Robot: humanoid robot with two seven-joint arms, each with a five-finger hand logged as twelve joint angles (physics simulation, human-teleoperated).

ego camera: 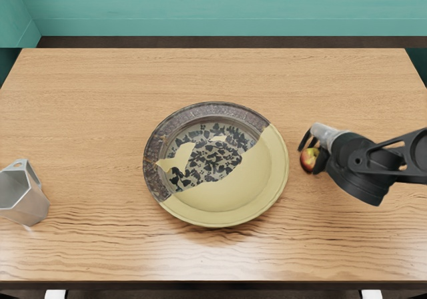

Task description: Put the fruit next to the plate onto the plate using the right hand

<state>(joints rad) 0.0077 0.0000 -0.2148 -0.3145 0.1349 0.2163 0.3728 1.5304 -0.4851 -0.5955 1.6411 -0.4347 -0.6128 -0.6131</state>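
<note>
A small red and yellow fruit (308,159) lies on the table just right of the plate (267,179), about a finger's width from its rim. The plate is round, with a pale yellow rim and a dark speckled pattern over its left part. My right hand (313,151) comes in from the right edge and sits against the fruit. Its dark fingers (305,140) curl over the top and far side of the fruit, and the black wrist hides the fruit's right half. A grey metal cup rests at the left edge.
The wooden table (213,85) runs to a dark strip and a teal wall at the back. Its front edge lies near the bottom of the view.
</note>
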